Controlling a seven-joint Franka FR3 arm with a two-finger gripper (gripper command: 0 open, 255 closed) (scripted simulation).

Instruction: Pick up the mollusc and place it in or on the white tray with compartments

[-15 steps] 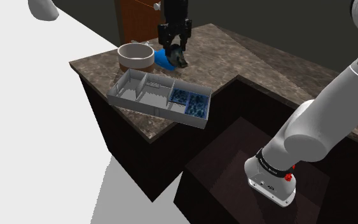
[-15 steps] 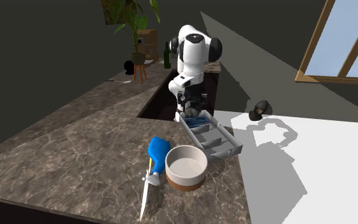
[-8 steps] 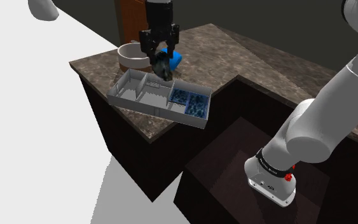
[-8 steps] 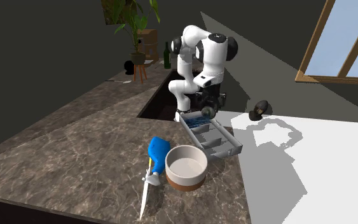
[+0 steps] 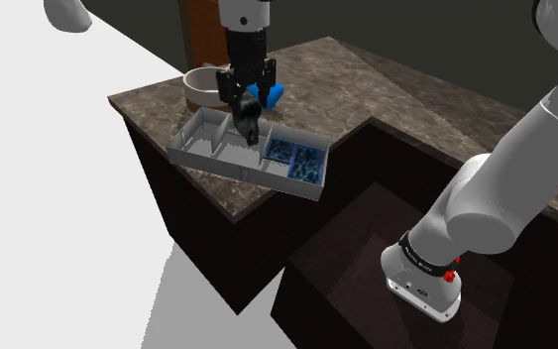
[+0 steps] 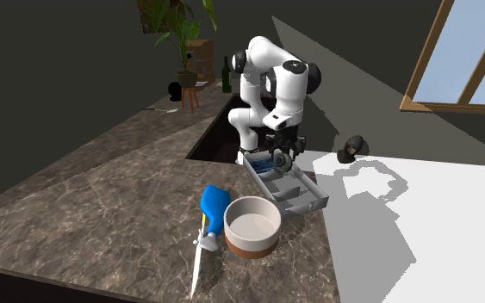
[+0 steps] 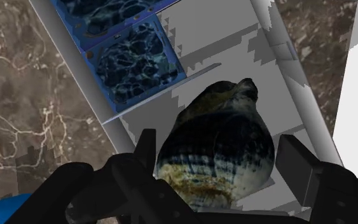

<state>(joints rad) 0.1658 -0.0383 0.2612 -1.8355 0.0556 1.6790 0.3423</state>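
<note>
Wrist view is showing the black two-finger gripper clasping a dark, cream-banded mollusc shell between partly spread fingers, hanging over a plain grey compartment of the white compartmented tray, beside its blue-patterned compartments.

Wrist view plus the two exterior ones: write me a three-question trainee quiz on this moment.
1. True or false: the gripper is shut on the mollusc shell.
2. In the wrist view, the shell is over which part of the white tray? A, a blue-patterned compartment; B, a plain grey compartment; C, outside it.
3. Name the round vessel on the counter beside the tray.
Key: 1 true; 2 B; 3 the bowl.
</note>
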